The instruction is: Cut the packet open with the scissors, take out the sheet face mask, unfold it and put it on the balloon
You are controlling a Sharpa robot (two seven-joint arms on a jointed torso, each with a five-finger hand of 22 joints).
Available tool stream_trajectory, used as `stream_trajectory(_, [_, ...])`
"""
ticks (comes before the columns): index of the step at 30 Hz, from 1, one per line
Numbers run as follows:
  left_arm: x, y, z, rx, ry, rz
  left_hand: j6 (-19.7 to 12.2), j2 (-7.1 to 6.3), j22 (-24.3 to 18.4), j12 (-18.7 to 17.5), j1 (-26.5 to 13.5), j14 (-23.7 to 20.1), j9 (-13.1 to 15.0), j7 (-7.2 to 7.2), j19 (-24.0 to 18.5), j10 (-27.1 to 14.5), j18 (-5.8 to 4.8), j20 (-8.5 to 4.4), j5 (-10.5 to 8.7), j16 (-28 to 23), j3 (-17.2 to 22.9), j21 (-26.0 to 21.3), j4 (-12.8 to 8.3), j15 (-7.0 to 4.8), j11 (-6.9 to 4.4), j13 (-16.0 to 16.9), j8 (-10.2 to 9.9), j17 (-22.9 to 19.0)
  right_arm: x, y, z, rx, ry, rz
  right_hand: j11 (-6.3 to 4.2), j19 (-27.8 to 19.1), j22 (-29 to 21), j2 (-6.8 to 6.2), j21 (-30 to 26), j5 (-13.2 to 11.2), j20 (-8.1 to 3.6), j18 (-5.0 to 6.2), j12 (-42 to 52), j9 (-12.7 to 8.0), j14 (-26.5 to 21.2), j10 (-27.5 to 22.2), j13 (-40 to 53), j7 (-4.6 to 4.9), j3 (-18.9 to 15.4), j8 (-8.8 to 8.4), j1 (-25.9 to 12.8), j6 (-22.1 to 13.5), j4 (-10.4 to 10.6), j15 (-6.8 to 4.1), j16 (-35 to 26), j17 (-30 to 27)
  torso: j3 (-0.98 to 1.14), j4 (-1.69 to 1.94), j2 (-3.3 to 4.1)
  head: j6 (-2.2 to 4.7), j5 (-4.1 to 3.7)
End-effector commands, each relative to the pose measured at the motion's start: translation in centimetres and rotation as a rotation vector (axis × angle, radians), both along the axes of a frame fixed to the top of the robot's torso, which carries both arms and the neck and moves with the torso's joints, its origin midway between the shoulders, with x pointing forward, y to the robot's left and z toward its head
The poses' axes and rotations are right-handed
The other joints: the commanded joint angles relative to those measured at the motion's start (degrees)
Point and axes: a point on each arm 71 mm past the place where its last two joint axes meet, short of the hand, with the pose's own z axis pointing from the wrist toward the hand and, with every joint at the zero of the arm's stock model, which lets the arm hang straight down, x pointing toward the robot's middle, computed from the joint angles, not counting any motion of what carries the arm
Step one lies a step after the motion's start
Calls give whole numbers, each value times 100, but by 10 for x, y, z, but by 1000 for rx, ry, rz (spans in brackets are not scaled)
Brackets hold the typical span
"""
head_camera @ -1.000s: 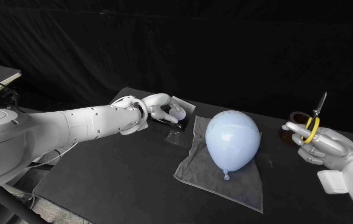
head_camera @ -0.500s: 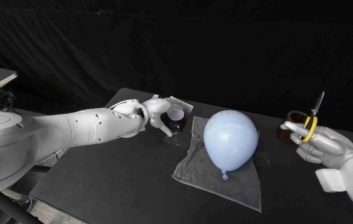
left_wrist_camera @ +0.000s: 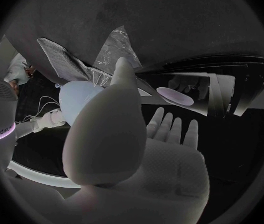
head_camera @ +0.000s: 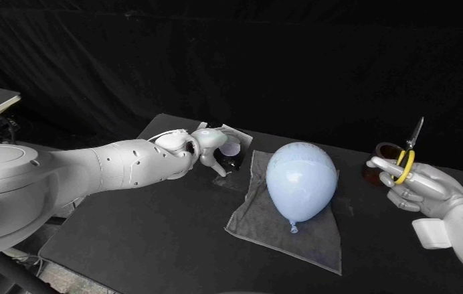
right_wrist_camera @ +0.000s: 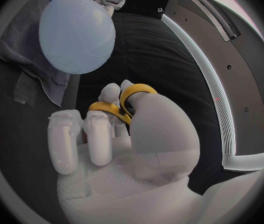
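Here, the right hand (head_camera: 421,188) is gripping the yellow-handled scissors (head_camera: 409,160), blades pointing up, at three o'clock from the balloon (head_camera: 303,180), which is lying on a grey cloth (head_camera: 259,226). At ten o'clock, the left hand (head_camera: 207,143) is touching the packet (left_wrist_camera: 221,87); the hand is open, not gripping it.

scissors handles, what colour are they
Yellow; the scissors sit in the right hand, clearest in the right wrist view.

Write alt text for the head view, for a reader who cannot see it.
A pale blue balloon lies on a grey cloth on the black table. The robot's left hand is open at the packet beside it; its right hand holds yellow-handled scissors, blades up.
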Motion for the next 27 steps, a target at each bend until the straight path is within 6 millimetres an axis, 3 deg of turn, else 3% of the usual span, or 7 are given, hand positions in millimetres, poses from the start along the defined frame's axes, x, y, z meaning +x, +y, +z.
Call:
stream_trajectory(1, [3,2,-5,82,44,61,-19,-16,10,2,53,22,-10,48,52,-11,80,8,14,4,-18,19,-3,23,23,1,-11,-5,0,2,2,2,-14,21,35,614,1505,-4,37,-10,34,-36,5400,-8,592,1620,2168,61,-19,-20,23,-40,-24,37,17,1471,-5,-3,2,-1,-16])
stream_trajectory(16, [9,-9,-8,100,65,70,18,10,24,13,58,97,3,54,125,76,131,3,17,23,37,39,-4,37,29,10,3,25,-1,3,2,3,-13,26,34,614,1505,5,37,-10,35,-36,5400,-14,591,1620,2168,61,-18,-26,24,-34,-23,36,16,1469,3,-7,-5,-44,-28])
stream_trajectory(21, [9,-10,-10,110,84,72,113,68,34,39,77,251,39,75,188,251,197,-4,15,65,161,57,-7,52,50,28,37,82,-1,3,2,3,-12,26,34,614,1505,5,37,-10,35,-36,5400,-14,591,1620,2168,61,-18,-26,24,-34,-23,36,16,1469,4,-5,-5,-57,-37])
stream_trajectory(25, [9,-10,-11,117,100,74,348,224,41,79,152,456,122,125,244,541,286,-2,1,119,418,70,-9,104,114,51,124,151,-1,3,2,4,-10,28,35,614,1505,15,37,-10,36,-36,5400,-19,592,1620,2168,61,-18,-30,18,-28,-18,36,17,1471,1,-4,-7,-58,-84])
stream_trajectory(27, [9,-10,-11,121,107,75,590,473,47,120,225,614,206,125,291,831,356,10,-12,159,793,81,-21,113,121,74,212,201,-1,3,2,4,-10,29,35,614,1505,15,37,-10,36,-36,5400,-19,592,1620,2168,61,-18,-30,18,-28,-18,36,17,1471,3,-3,-8,-70,-85])
